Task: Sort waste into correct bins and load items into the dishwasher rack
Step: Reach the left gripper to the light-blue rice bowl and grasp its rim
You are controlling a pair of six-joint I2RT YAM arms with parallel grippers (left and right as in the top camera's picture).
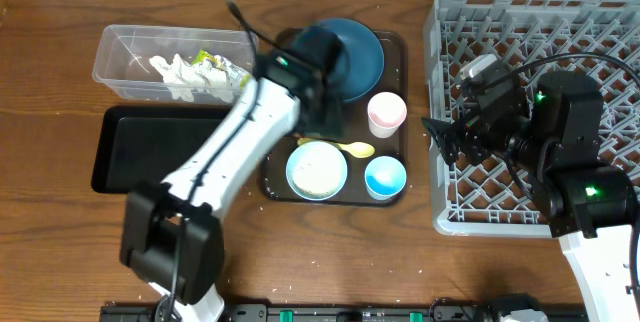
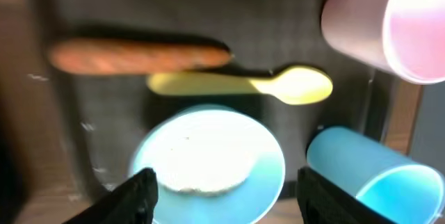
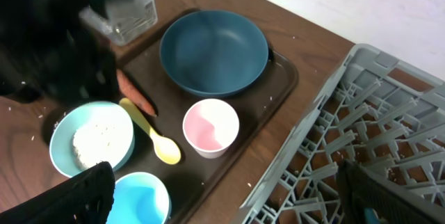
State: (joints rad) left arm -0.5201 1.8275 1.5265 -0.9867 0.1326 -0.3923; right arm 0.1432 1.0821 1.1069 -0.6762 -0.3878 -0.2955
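Currently your left gripper (image 2: 228, 186) hangs parted and empty above the light-blue bowl (image 2: 270, 175), a flat mound of white rice (image 2: 201, 161) inside; your right gripper (image 3: 226, 182) gapes wide, empty.

A robot lab staged as a kitchen is indicated: a wooden table (image 1: 60, 232) is worked by a left arm (image 1: 240, 142) and a right arm (image 1: 570, 122), and a dishwasher rack (image 1: 600, 22) and a serving tray (image 1: 396, 62) are set out.

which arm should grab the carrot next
Left. The left tool hovers open over the tray, with the carrot just ahead beside the spoon. The right tool is open too but sits at the rack edge, farther away.
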